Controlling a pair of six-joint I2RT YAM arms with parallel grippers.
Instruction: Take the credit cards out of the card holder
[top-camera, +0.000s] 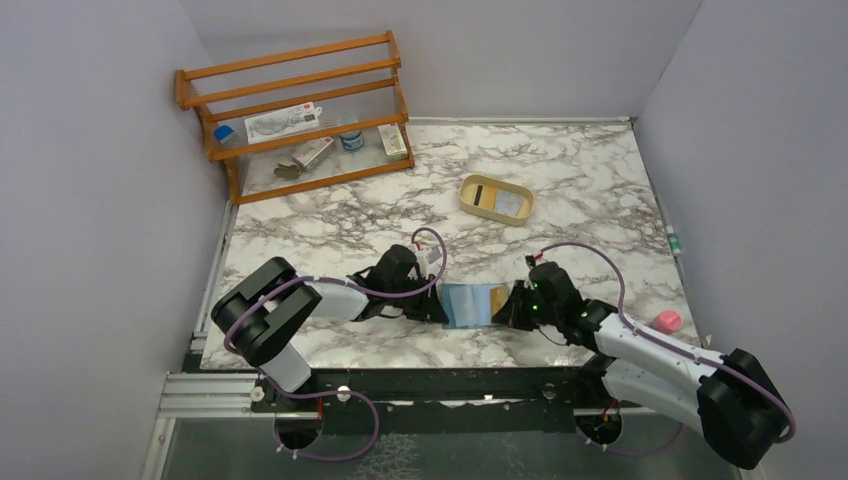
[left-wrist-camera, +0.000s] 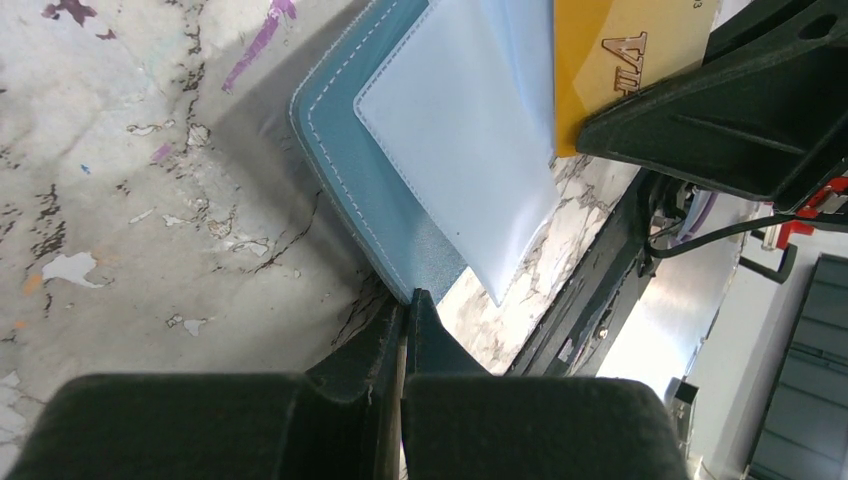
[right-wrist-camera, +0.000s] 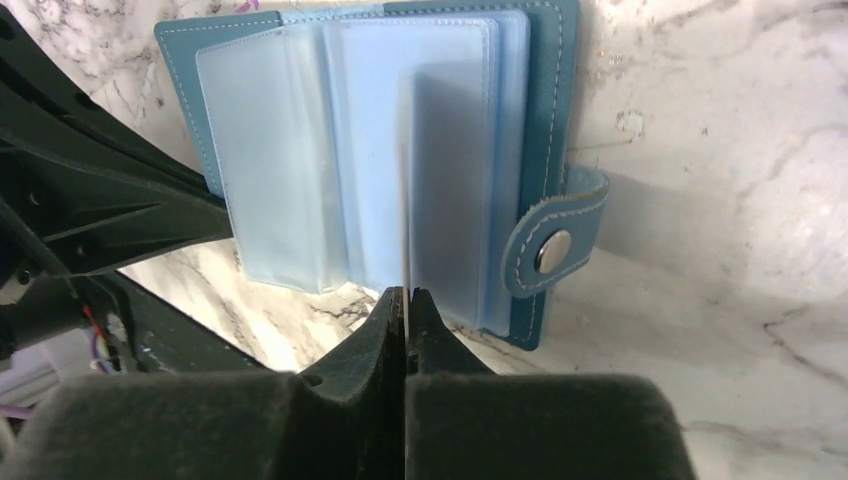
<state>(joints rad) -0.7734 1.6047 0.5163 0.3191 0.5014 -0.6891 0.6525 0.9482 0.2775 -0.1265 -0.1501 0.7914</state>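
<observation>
Holder (top-camera: 462, 305) lying open on tabletop (top-camera: 330, 215), near edge. My left jaws clenching its blue corner. My right jaws pinching yellow card (left-wrist-camera: 615, 70) by thin edge. Guessing card stiff, light, slippery; sleeves (right-wrist-camera: 300, 150) soft. Best hold: card's short edge, pulling straight.

top: high above near edge, looking down on whole tabletop (top-camera: 590, 215) | wrists: close, low, facing each other across card holder (top-camera: 462, 306) | shared: card holder
</observation>
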